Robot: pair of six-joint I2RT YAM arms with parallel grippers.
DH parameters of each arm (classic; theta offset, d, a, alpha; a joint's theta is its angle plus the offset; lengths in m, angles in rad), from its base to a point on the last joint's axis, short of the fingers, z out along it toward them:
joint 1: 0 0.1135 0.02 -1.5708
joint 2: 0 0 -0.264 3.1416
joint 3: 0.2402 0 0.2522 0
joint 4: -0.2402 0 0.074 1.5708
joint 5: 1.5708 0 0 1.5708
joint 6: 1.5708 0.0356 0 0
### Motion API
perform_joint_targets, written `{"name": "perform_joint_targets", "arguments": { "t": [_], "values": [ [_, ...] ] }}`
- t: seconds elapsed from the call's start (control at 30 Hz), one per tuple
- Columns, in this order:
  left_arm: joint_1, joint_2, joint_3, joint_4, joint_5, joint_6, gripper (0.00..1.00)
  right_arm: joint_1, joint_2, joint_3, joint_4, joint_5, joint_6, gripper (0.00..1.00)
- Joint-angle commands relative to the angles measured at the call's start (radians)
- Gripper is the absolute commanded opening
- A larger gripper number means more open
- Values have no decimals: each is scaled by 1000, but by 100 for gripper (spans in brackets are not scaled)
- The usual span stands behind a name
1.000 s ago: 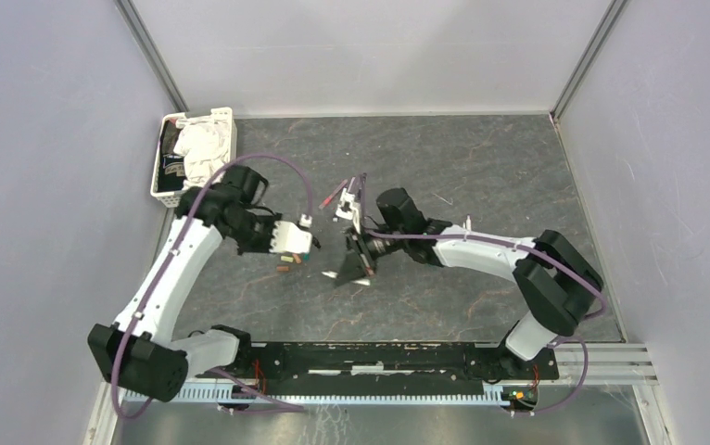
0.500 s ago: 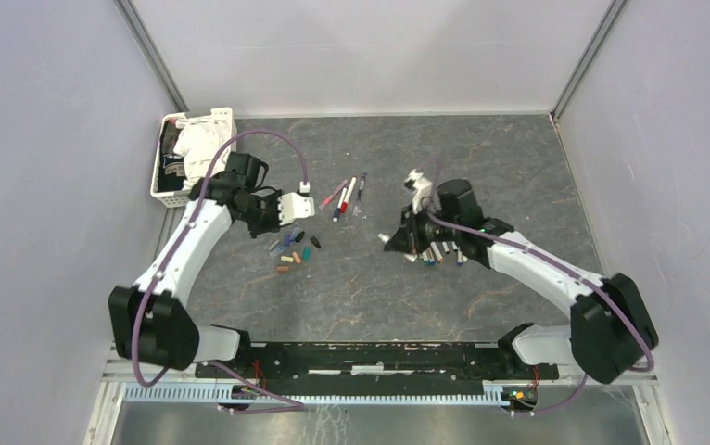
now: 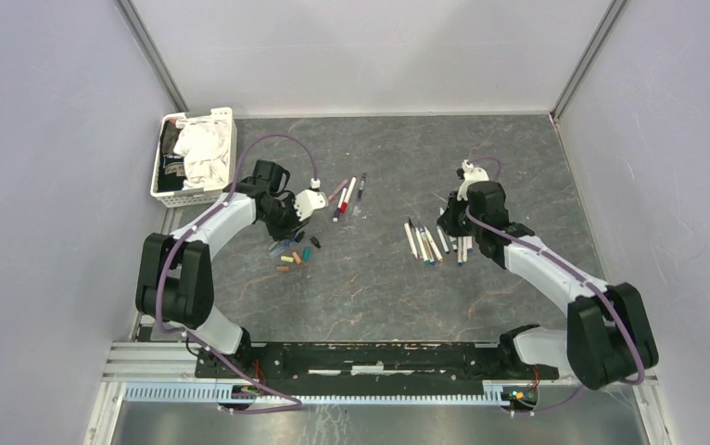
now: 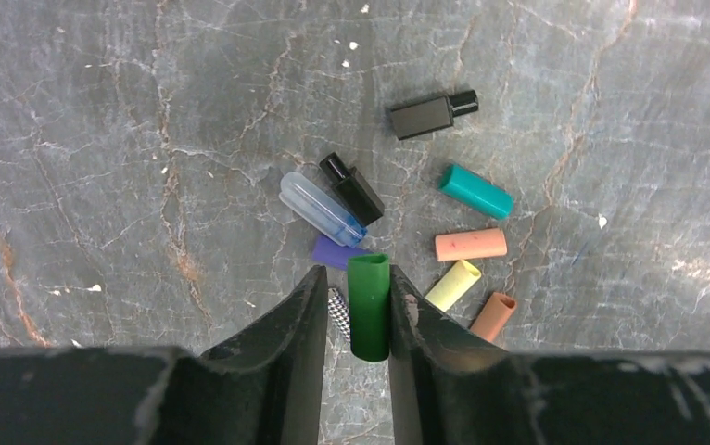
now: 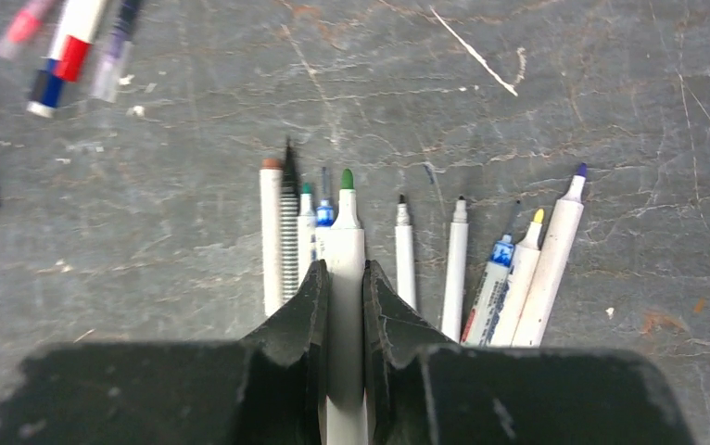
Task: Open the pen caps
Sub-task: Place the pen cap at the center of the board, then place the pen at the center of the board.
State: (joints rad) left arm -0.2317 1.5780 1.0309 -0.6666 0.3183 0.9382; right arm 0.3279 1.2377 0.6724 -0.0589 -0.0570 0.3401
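Over at the far left stands a white basket stuffed with cloth, out of the way. Just right of it, the left fingers hang over the heap of pen caps on the desk. A green cap stands upright between them. It leans on one finger with a sliver of daylight on the other side, so I'd call them slightly parted and not pinching it. Whether it already rests on the heap I can't tell.

Just beyond their tips lie a clear blue cap, two black ones, a teal cap, a salmon one, a yellow one and a brown one, loosely scattered and barely apart. These look feather-light, hard and slick. Being round, they would likely roll or squirt out of a pinch. Across the middle of the length seems the safest hold.

Further right, four capped pens lie together, and I judge those the work left.

Right again is a row of uncapped pens, tips pointing away. The right fingers are closed on the barrel of a green-tipped pen held above that row, which is thin, stiff and light.
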Motion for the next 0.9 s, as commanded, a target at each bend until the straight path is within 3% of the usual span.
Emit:
{"name": "perform_joint_targets", "arguments": {
  "t": [0.0, 0.13, 0.2, 0.27, 0.3, 0.33, 0.5, 0.7, 0.83, 0.87],
  "values": [
    [-3, -17, 8, 61, -4, -89, 37, -1, 81, -2, 94, 116, -27, 2],
    [-3, -47, 60, 15, 8, -124, 46, 0, 143, 4, 133, 138, -48, 2],
    [-2, -63, 95, -30, 26, -143, 60, -1, 172, 11, 141, 150, -55, 3],
    [-2, -81, 122, -55, 52, -162, 66, -1, 204, 19, 144, 159, -62, 5],
    [-2, -91, 132, -68, 65, -166, 81, -1, 222, 21, 146, 163, -65, 5],
    [-3, -99, 141, -81, 77, -168, 83, -1, 234, 24, 145, 163, -67, 6],
    [-1, -137, 204, -133, 85, -204, 86, -1, 273, 24, 155, 172, -78, 15],
    [8, -157, 324, -185, 64, -284, 87, 1, 282, 29, 144, 169, -78, 33],
    [22, -164, 392, -219, 14, -324, 90, -1, 246, 27, 135, 163, -61, 37],
    [24, -170, 403, -221, -10, -326, 95, -1, 232, 30, 131, 165, -55, 38]
  ]
}}
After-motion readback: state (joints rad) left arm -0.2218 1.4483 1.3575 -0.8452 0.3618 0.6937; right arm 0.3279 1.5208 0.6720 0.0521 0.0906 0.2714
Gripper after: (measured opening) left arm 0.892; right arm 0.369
